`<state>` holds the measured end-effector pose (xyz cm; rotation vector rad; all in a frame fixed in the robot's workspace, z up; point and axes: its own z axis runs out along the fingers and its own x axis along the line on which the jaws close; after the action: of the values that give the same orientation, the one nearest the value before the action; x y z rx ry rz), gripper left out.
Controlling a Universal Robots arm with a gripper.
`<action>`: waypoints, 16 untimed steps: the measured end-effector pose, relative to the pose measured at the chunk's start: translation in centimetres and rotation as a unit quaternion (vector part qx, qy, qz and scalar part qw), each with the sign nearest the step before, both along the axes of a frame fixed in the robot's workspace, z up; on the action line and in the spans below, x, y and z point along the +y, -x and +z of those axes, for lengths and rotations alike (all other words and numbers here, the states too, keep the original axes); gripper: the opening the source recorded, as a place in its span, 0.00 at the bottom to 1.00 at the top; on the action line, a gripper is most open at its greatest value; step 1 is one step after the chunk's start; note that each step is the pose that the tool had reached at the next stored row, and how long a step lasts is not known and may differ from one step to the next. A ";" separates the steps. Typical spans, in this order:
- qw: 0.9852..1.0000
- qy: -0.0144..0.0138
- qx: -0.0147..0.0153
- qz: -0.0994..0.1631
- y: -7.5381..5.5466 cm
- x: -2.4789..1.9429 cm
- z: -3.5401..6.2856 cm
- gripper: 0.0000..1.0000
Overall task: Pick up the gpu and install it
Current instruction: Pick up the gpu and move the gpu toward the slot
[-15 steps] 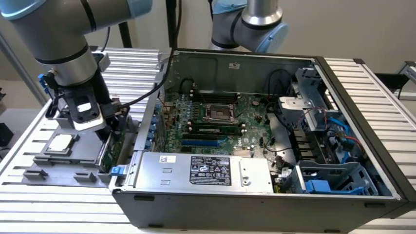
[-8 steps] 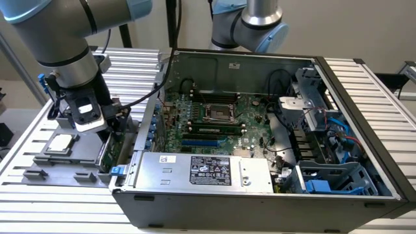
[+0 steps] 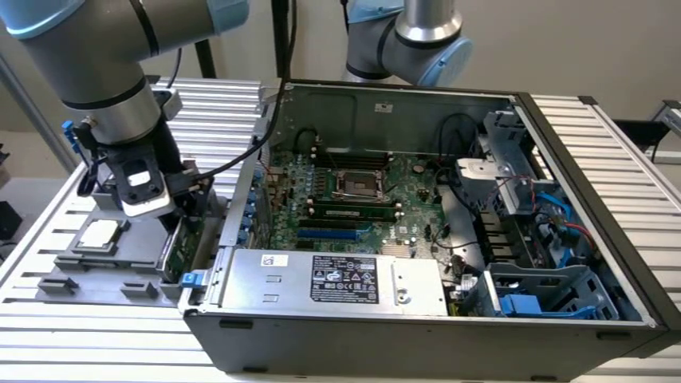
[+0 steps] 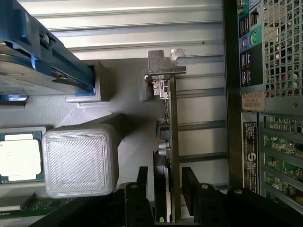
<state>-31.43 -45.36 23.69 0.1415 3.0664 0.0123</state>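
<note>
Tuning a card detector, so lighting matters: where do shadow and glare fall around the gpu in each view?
Wrist view: flat, even light; the gpu stands edge-on, a soft shadow on the grey tray beside it; the processor chip glares pale; the gripper is a dark mass. Exterior view: the gpu sits shaded by the arm; the power supply cover shines mildly.

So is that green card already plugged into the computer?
No, the gpu stands on edge in the grey holder outside the computer case, with the gripper astride it.

Open computer case (image 3: 426, 339), processor chip (image 3: 99, 233)
</note>
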 end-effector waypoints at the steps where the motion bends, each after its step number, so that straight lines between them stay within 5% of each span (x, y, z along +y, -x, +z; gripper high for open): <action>1: 1.000 0.000 0.000 -0.002 0.0 0.00 0.01 0.42; 8: 1.000 0.000 0.000 -0.005 0.2 0.00 0.01 0.42; 12: 1.000 0.000 0.000 -0.005 0.2 0.00 0.01 0.27; 16: 1.000 0.000 0.000 -0.005 0.2 0.01 0.01 0.27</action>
<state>-31.64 -45.35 23.70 0.1578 3.0657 0.0115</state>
